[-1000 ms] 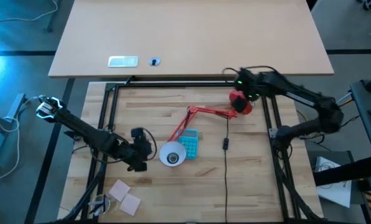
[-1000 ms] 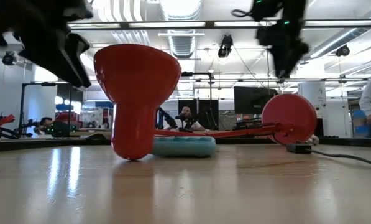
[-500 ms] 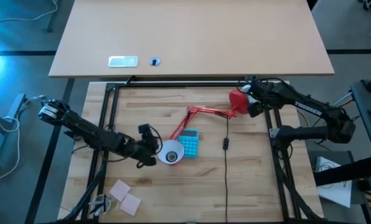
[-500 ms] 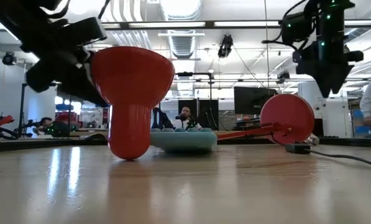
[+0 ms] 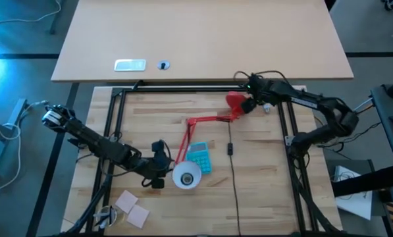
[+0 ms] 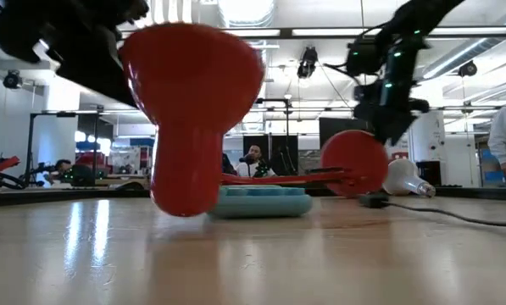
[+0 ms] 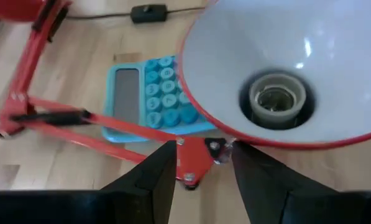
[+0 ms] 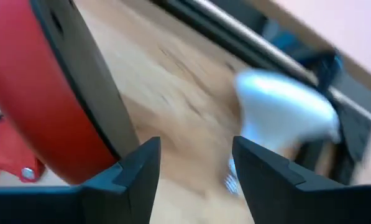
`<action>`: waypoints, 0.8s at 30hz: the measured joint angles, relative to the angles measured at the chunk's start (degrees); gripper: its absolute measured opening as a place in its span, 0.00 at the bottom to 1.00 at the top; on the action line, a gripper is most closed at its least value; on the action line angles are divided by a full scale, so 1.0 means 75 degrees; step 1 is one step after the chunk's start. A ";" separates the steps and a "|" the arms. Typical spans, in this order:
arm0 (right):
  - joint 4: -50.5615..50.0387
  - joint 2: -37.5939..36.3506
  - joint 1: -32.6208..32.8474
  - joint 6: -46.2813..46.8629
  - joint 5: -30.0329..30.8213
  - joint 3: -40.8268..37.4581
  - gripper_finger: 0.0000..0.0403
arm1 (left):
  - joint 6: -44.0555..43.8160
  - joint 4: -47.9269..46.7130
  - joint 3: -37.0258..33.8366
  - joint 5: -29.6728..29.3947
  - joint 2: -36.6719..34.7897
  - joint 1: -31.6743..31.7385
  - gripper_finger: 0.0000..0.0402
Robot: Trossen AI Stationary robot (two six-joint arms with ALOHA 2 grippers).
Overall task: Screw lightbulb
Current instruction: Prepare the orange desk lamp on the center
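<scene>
Lightbulb (image 6: 408,179) lay on its side on the table, dome up-left, screw base toward the right. Right gripper (image 5: 251,103) hovered beside it, fingers apart, empty. Left gripper (image 7: 201,163) closed on the red joint at the lamp shade (image 7: 284,74).

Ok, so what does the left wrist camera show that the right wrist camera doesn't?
Only the left wrist view shows the empty socket inside the lamp shade, the blue calculator under the red lamp arm, and the cord switch. Only the right wrist view shows the lightbulb lying on the table, held by neither gripper, beside the lamp's red base. Both share the wooden table, part of the red lamp, and a gripper: the left gripper closed on the lamp's joint at the shade, the right gripper open near the bulb.
</scene>
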 joint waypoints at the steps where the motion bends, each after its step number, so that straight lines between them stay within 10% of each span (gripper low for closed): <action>1: 0.0214 0.0194 0.0000 -0.0140 -0.0063 0.0191 0.48 | -0.0038 -0.0039 0.0050 -0.0004 0.0001 -0.0063 0.36; 11: 0.0475 0.1478 0.0141 -0.0995 -0.0558 0.2063 0.48 | -0.0443 -0.0152 0.0272 -0.0106 0.0027 -0.0211 0.36; 24: -0.1014 0.0234 0.0528 0.0774 -0.1088 0.1159 0.63 | -0.0011 -0.1821 0.0230 -0.0346 -0.0643 -0.0210 0.36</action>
